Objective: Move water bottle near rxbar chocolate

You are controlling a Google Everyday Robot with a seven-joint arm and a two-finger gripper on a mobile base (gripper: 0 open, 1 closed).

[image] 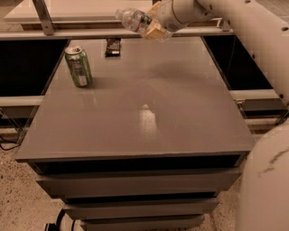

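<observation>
The clear water bottle [134, 19] with its red-and-white label is held on its side in the air above the table's far edge. My gripper [155, 25] is shut on the water bottle's base end; its cap points left. The rxbar chocolate [113, 46], a small dark flat bar, lies on the grey table [149, 103] at the far middle-left, just below and left of the bottle. My white arm reaches in from the upper right.
A green drink can [78, 66] stands upright at the table's far left. A pale counter [81, 9] with a metal leg runs behind the table. Dark gaps flank the table on both sides. Part of my white body fills the lower right corner.
</observation>
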